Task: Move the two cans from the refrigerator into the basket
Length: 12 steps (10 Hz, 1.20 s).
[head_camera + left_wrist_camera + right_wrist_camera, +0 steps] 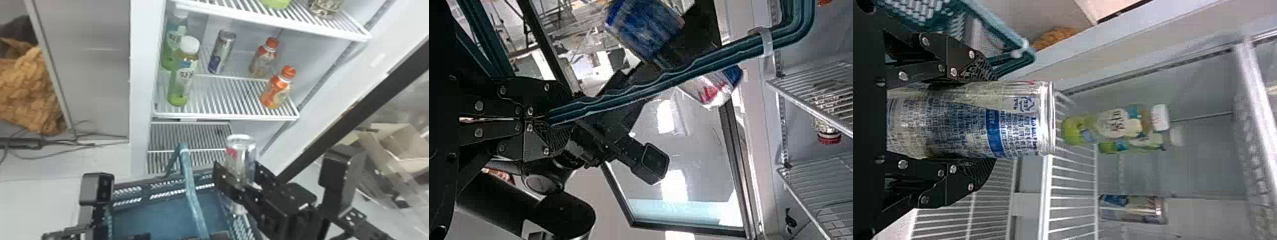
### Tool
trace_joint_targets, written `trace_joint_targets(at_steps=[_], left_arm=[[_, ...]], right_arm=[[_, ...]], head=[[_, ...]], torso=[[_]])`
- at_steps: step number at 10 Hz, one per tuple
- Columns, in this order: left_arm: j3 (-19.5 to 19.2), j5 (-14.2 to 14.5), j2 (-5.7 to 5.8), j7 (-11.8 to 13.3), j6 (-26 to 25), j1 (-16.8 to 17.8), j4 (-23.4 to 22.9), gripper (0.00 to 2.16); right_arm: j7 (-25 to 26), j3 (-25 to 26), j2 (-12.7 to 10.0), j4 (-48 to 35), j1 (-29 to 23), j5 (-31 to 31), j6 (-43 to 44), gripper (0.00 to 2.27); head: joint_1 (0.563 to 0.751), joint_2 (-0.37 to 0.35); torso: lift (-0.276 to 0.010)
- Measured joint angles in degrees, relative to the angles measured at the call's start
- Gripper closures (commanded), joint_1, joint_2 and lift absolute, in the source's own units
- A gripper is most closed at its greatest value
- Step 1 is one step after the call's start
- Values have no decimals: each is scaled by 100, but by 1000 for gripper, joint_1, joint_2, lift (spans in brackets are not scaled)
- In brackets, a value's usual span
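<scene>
Silver can [241, 150]: right gripper [984, 120] clamping it near basket's [153, 213] far right corner. Second can [222, 51]: standing near refrigerator shelf's [223, 117] back edge. Both: likely slick, thin-walled, wanting gentle mid-body hold. Left gripper [551, 119]: pinching handle [709, 60].

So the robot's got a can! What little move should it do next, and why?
Probably ease the right gripper to the left, over the basket. Its fingers hold the can upright by the basket's right side, not over the middle, and the left gripper has the handle.
</scene>
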<state>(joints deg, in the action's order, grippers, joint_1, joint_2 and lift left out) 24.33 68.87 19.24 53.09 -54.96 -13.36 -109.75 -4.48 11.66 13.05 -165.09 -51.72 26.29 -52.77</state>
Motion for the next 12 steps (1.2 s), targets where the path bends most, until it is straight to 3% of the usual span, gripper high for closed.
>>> trace_joint_targets(at_steps=[2, 7, 12], left_arm=[[-17, -7, -18, 0, 18, -5, 0, 1162], [-45, -10, -49, 0, 24, -21, 0, 1162], [-55, -21, -60, 2, 11, -18, 2, 1162]], right_arm=[[0, 94, -53, -28, 57, 7, -524, 757], [-137, 91, -76, 242, 258, 24, -804, 749], [-203, 91, -85, 318, 335, 6, -855, 499]], head=[[695, -350], [695, -350], [695, -350]], torso=[[-276], [-276], [-276]])
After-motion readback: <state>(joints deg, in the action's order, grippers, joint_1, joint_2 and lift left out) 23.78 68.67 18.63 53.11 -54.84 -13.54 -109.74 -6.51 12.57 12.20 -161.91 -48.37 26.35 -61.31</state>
